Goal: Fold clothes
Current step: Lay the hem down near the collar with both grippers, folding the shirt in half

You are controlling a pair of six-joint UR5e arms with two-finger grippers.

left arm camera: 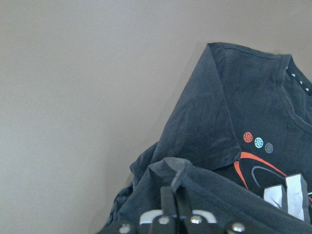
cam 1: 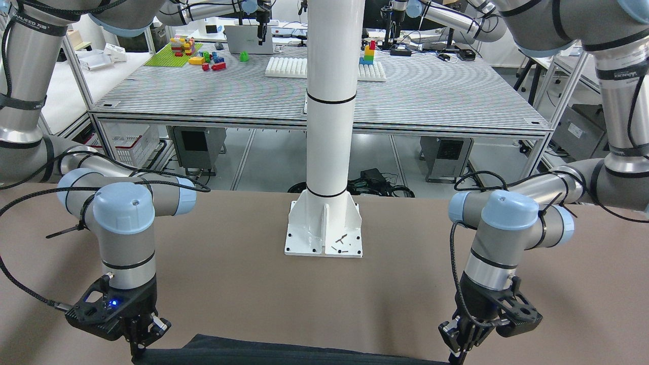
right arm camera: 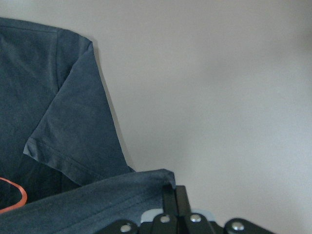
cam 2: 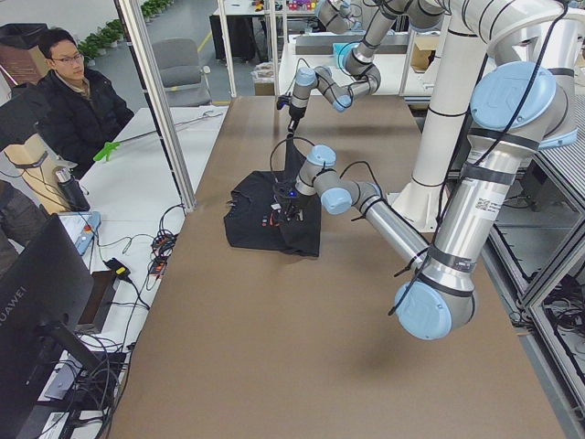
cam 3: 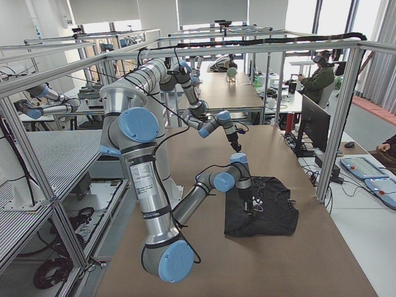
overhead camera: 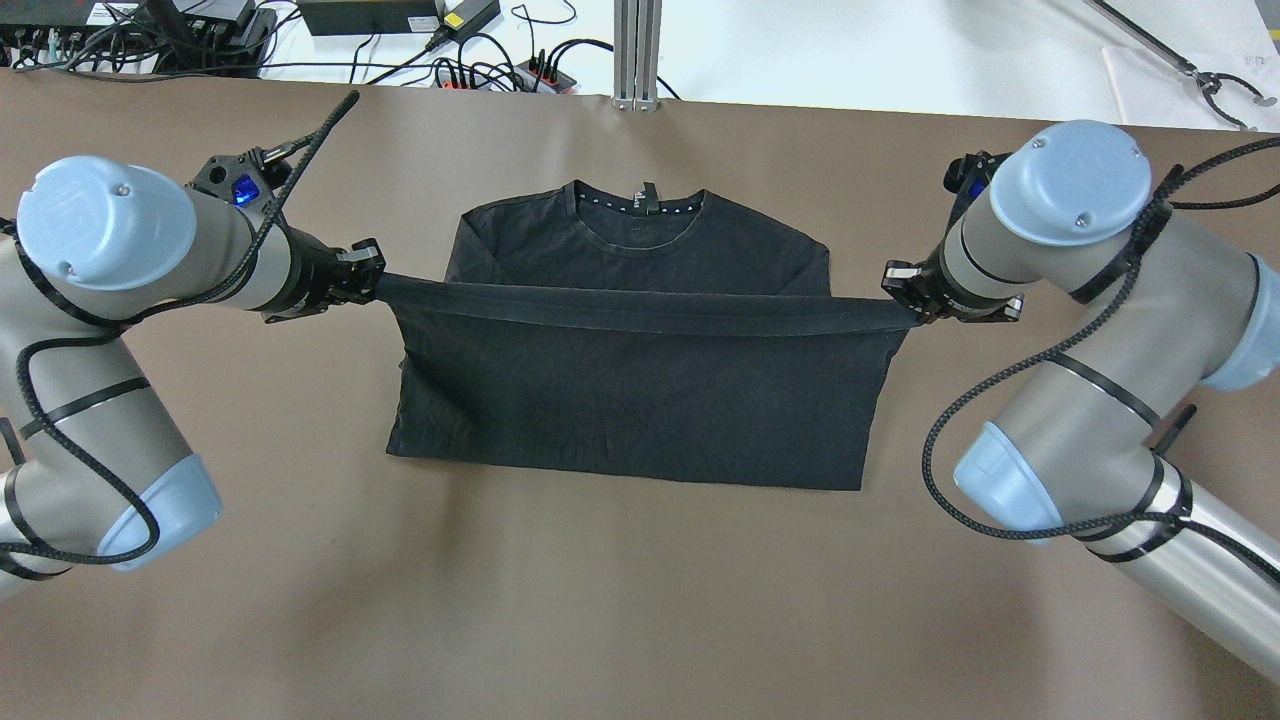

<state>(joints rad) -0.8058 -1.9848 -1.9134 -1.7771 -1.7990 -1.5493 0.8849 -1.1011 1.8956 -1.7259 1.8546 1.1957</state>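
Here it was: the black T-shirt (overhead camera: pixel 630 400) lay on the brown table (overhead camera: pixel 600 620), collar (overhead camera: pixel 640 215) toward the far side from the robot, and both arms were on it at once. The left gripper (overhead camera: pixel 372 280) had its fingers pressed tight on one hem corner, and the right gripper (overhead camera: pixel 900 292) was pinching the opposite corner the same way. Between them the hem (overhead camera: pixel 640 312) ran as a taut, raised band straight across the shirt, just below the collar. From that band the fabric fell away to a straight near edge resting on the table. From the left wrist, a red and white print (left arm camera: pixel 273 183) showed on the layer lying under the lifted cloth. From the right wrist, a short sleeve (right arm camera: pixel 78 136) lay folded inward over the shirt's front, just beside the pinched corner. The white pole's base plate (cam 1: pixel 324 233) stood well apart from the shirt, at the table's robot side
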